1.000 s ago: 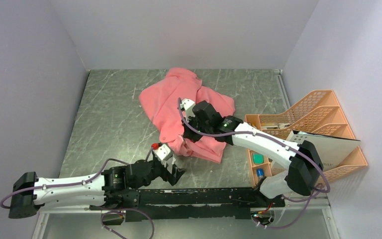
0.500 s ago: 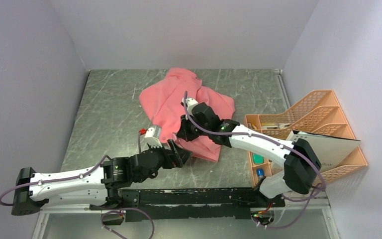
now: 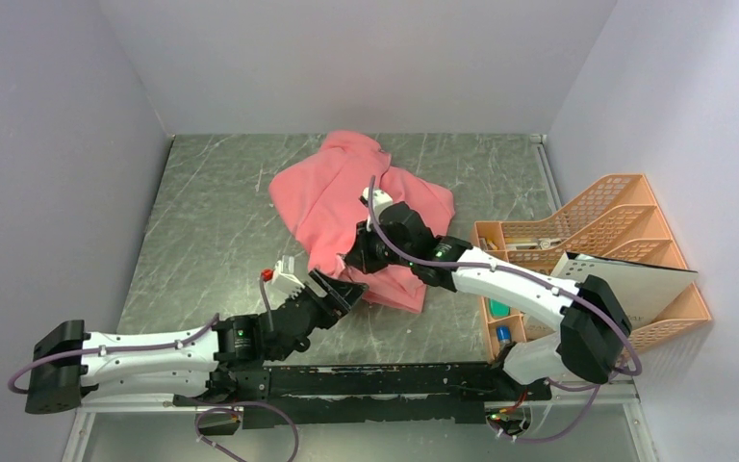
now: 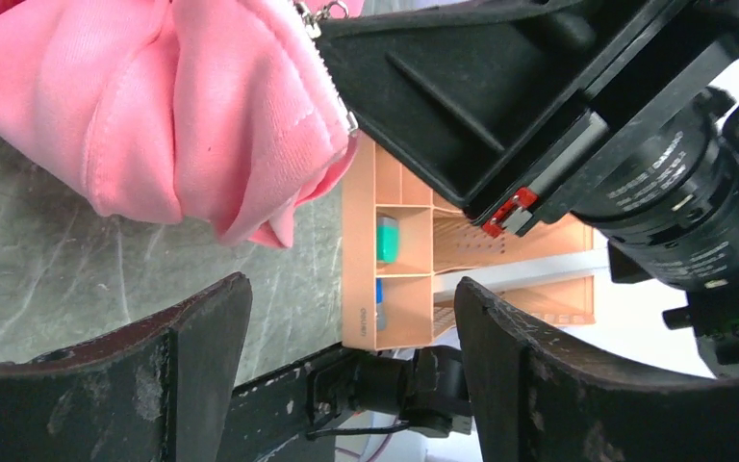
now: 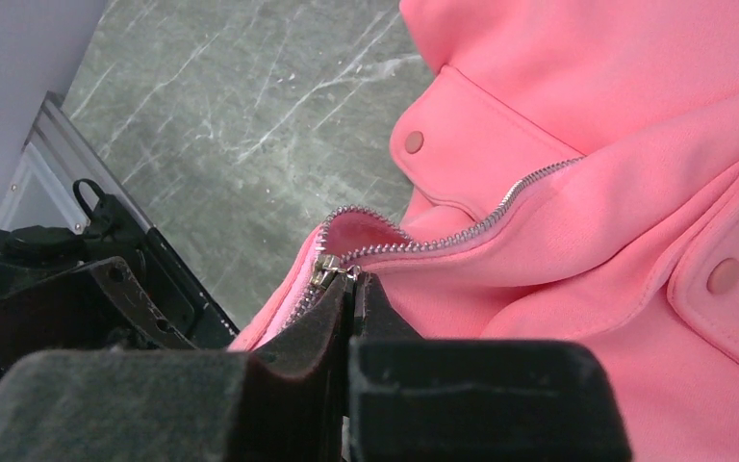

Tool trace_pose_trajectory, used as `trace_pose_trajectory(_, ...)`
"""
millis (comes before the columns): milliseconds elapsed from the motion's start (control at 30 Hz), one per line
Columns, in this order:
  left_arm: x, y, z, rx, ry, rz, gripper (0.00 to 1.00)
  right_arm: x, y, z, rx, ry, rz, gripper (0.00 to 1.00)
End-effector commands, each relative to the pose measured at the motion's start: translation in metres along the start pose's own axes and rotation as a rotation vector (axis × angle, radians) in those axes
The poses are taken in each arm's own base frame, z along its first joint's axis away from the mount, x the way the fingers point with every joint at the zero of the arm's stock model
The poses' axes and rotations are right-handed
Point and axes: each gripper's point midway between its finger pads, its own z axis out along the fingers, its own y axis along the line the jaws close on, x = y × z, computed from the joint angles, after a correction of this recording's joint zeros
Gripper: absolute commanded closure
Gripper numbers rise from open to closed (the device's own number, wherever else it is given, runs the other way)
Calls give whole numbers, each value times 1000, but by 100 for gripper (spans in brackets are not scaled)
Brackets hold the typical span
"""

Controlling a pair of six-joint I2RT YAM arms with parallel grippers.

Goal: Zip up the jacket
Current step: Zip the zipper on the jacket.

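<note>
Jaws pressed together, the right gripper (image 5: 351, 289) pinches the jacket (image 5: 587, 144) at its zipper pull (image 5: 325, 269), the left gripper (image 4: 351, 298) with jaws spread just beside it; heaped on the desk (image 3: 212, 221), this limp fabric likely needs tensioning below the pull

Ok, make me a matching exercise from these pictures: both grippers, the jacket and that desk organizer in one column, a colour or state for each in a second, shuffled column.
Column one:
1. left gripper
2. right gripper
3. jacket
4. desk organizer

Column two:
A. orange, at the right side
B. open, holding nothing
C. pink, lying crumpled
D. shut at the zipper

Pairs: 1-B, 2-D, 3-C, 4-A
</note>
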Motion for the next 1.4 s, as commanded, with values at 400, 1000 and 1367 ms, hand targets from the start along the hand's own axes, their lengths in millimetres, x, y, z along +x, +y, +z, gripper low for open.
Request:
trace_pose_trajectory(400,-38,-11,5,37,-202,-211,26,-6,17,-23,-92,-62,28,100)
trace_pose_trajectory(1000,-44,3,18,-8,-231,-199,53,13,34,-50,-218,-29,14,100)
trace_pose_trajectory(1367,-45,4,22,-23,-233,-177,89,18,34,-53,-223,-17,11,100)
